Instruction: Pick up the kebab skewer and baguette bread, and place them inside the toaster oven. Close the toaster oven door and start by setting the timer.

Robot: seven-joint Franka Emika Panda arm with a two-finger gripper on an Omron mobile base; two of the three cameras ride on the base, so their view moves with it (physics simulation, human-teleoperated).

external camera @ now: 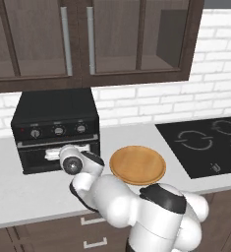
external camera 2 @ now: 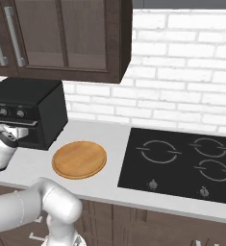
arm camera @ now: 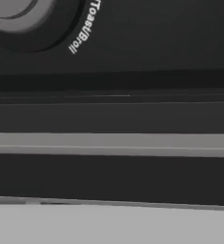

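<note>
Counter (external camera: 38, 197): claw (external camera: 58, 153) wide open, empty, at toaster oven (external camera: 55, 110).

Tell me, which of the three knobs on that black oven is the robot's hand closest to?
The middle knob of the toaster oven. The gripper sits at the door beneath it; the left knob lies further left and the right knob further right.

Kitchen: cooktop (external camera 2: 182, 163), cabinets (external camera: 87, 39), brick backsplash (external camera 2: 182, 72).
</note>
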